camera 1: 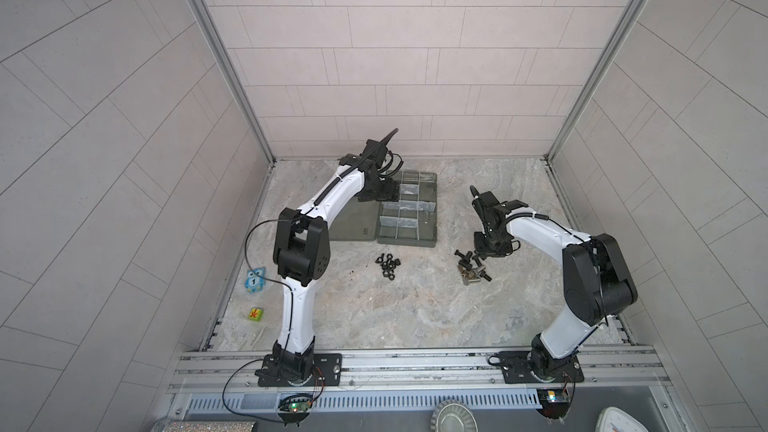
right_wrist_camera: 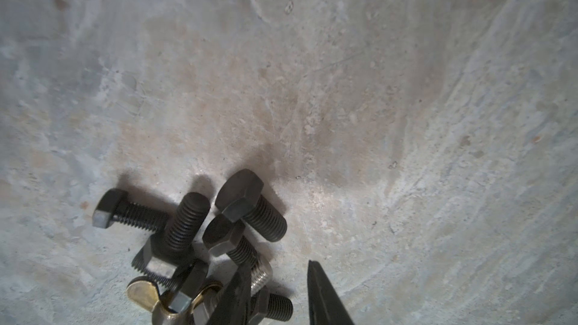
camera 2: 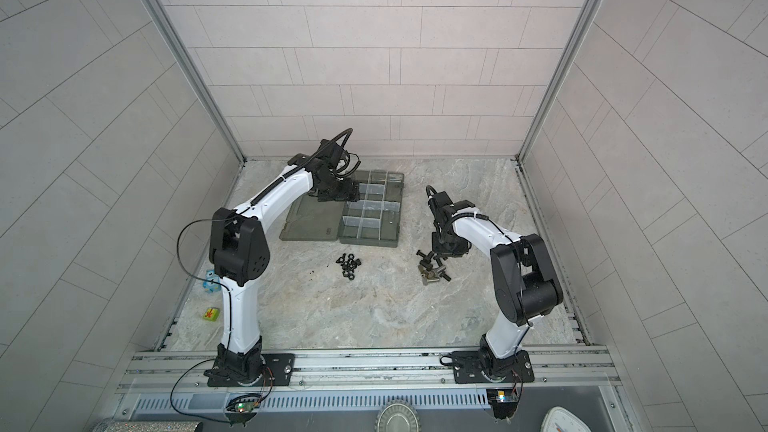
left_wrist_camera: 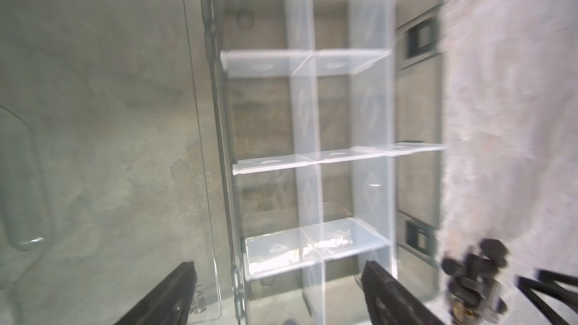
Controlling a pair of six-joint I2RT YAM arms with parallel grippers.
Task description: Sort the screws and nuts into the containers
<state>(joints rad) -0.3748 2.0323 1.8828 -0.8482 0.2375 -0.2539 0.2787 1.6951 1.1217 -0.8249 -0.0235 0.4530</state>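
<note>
The right fingers are standing apart at 1 o'clock of the screws; the left fingers are gaping over the containers. Screws likely stiff, dense, slick: pinch across a shank.

Slight blur smears the containers in the left wrist view.

Numeral "1" on blue owl figure, left of frame in a top view. Red asterisk-like mark on green cube below it. Embossed lettering on organizer lid, illegible.
</note>
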